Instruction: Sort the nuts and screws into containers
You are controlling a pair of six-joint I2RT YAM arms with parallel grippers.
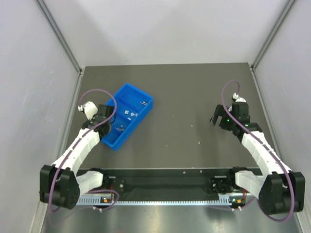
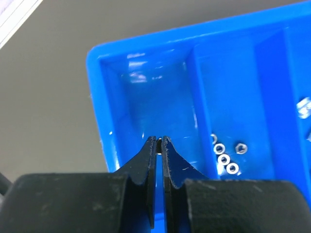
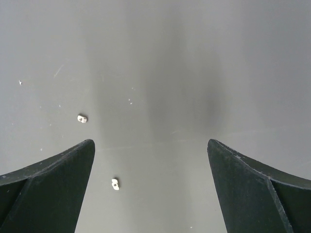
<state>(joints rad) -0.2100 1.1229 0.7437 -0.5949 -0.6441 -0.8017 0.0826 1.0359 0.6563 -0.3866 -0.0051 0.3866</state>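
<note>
Left gripper (image 2: 159, 141): jaws pressed together, any pinched piece indiscernible, tips above the end compartment (image 2: 155, 104) of the blue tray (image 2: 146, 48); nuts (image 2: 224, 158) lie in the adjoining compartment. Right gripper (image 3: 149, 141): spread wide, empty, two loose nuts (image 3: 115, 184) on the table (image 3: 194, 58) beside one finger.

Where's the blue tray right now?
In the top view, the tray lies on the left side of the table, with the left gripper over its near end.
</note>
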